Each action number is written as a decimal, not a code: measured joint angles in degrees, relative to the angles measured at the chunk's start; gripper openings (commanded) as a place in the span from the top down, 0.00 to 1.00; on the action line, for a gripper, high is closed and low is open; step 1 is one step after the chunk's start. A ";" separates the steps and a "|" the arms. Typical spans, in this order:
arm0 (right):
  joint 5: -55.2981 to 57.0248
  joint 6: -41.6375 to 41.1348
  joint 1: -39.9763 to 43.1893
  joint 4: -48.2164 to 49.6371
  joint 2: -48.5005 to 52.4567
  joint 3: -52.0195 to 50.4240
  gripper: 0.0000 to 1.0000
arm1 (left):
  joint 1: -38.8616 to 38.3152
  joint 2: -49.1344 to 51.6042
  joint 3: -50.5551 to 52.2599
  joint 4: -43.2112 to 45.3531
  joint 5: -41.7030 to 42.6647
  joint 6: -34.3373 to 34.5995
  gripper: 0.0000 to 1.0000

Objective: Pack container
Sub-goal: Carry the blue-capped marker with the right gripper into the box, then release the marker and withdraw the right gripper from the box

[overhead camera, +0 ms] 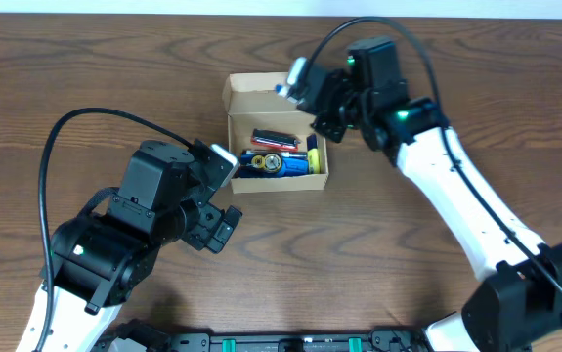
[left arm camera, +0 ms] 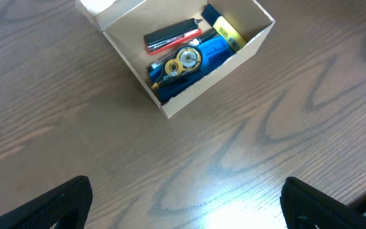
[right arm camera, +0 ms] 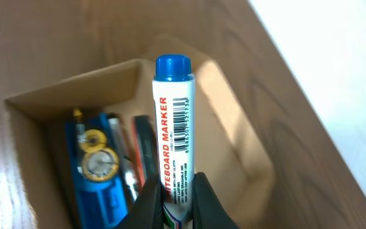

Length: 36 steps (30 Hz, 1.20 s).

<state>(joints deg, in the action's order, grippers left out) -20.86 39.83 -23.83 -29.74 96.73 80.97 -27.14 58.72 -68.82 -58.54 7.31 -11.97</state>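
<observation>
The tan cardboard container stands open at the table's back middle, its flap lid folded back; it also shows in the left wrist view and the right wrist view. Inside lie a blue correction-tape dispenser, a red and black pen and a yellow item. My right gripper is shut on a white whiteboard marker with a blue cap, held above the container's back right part. My left gripper is open and empty over bare table, in front of the container.
The dark wooden table surrounds the container. A pale strip of the table's far edge runs behind the box. My left arm's bulky black body sits front left.
</observation>
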 measured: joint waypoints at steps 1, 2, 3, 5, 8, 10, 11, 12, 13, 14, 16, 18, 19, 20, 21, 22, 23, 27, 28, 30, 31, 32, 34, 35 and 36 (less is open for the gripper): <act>-0.81 1.20 -0.57 0.02 0.87 0.00 0.99 | 0.00 0.00 0.00 0.00 0.00 0.00 0.05; -1.57 2.19 -0.92 0.00 1.75 0.00 0.99 | -0.02 0.00 0.00 0.00 0.00 0.00 0.05; -2.36 3.15 -1.29 0.00 2.67 0.00 0.99 | 0.00 0.02 0.00 0.00 0.00 0.00 0.05; -3.85 5.18 -2.05 -0.02 4.76 0.00 0.99 | -0.02 0.02 0.00 0.00 0.00 0.00 0.05; -4.94 7.56 -3.19 -0.15 7.26 0.00 0.99 | 0.00 0.00 0.00 0.02 0.00 0.00 0.05; -5.49 9.73 -4.07 -0.61 8.85 0.00 0.94 | -0.02 0.00 0.00 0.00 0.00 0.00 0.05; -5.62 10.49 -4.37 -0.81 9.38 0.00 0.94 | 0.00 0.00 0.00 0.00 0.00 0.00 0.05; -5.73 11.54 -4.76 -0.90 9.92 0.00 0.94 | 0.00 0.02 0.00 0.00 0.00 0.00 0.05; -5.75 12.22 -5.03 -0.92 10.38 0.00 0.94 | -0.02 0.00 0.00 0.00 0.00 0.00 0.05; -5.77 12.94 -5.31 -0.92 10.84 0.00 0.94 | 0.00 0.00 0.00 0.00 0.00 0.00 0.05; -5.66 14.03 -5.66 -1.05 11.78 0.00 0.95 | 0.00 0.00 0.00 0.00 0.00 0.00 0.05; -5.44 14.71 -5.66 -1.16 12.55 0.00 0.93 | 0.00 0.00 0.00 0.00 0.00 0.00 0.05; -5.22 14.88 -5.66 -1.20 12.96 0.00 0.91 | -0.02 0.00 0.00 0.02 0.00 0.00 0.05; -5.03 15.10 -5.64 -1.22 13.22 0.00 0.82 | 0.00 0.00 0.00 0.00 0.00 0.00 0.05; -4.90 15.04 -5.64 -1.31 13.40 0.00 0.64 | -0.02 0.00 0.00 0.00 0.00 0.00 0.05; -4.81 15.32 -5.66 -1.31 13.49 0.00 0.55 | 0.00 0.00 0.00 0.02 0.00 0.00 0.05; -4.79 15.45 -5.66 -1.27 13.49 0.00 0.50 | 0.00 0.02 0.00 0.00 0.00 0.00 0.05; -4.79 14.16 -5.66 -0.96 13.49 0.00 0.42 | 0.00 0.00 0.00 0.02 0.00 0.00 0.05; -4.79 13.33 -5.66 -0.90 13.46 0.00 0.42 | 0.00 0.00 0.00 0.02 0.00 0.00 0.05; -4.70 11.65 -5.66 -0.90 13.18 0.00 0.46 | -0.02 0.00 0.00 0.02 0.00 0.00 0.05; -4.72 11.06 -5.66 -0.87 12.92 0.00 0.46 | 0.00 0.00 0.00 0.00 0.00 0.00 0.05; -4.63 10.21 -5.66 -0.92 12.41 0.00 0.46 | -0.02 0.00 0.00 0.00 0.00 0.00 0.05; -4.52 8.46 -5.66 -0.98 10.51 -0.02 0.46 | 0.00 0.00 0.00 0.00 0.00 0.00 0.05; -4.55 7.78 -5.66 -1.03 9.22 -0.02 0.46 | 0.00 0.00 0.00 0.00 0.00 0.00 0.05; -4.39 6.91 -5.66 -1.16 7.39 -0.02 0.46 | 0.00 0.02 0.00 0.00 0.00 0.00 0.05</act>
<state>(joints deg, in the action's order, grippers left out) -25.26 46.74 -29.50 -30.89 104.12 80.95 -27.14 58.74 -68.82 -58.54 7.31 -11.97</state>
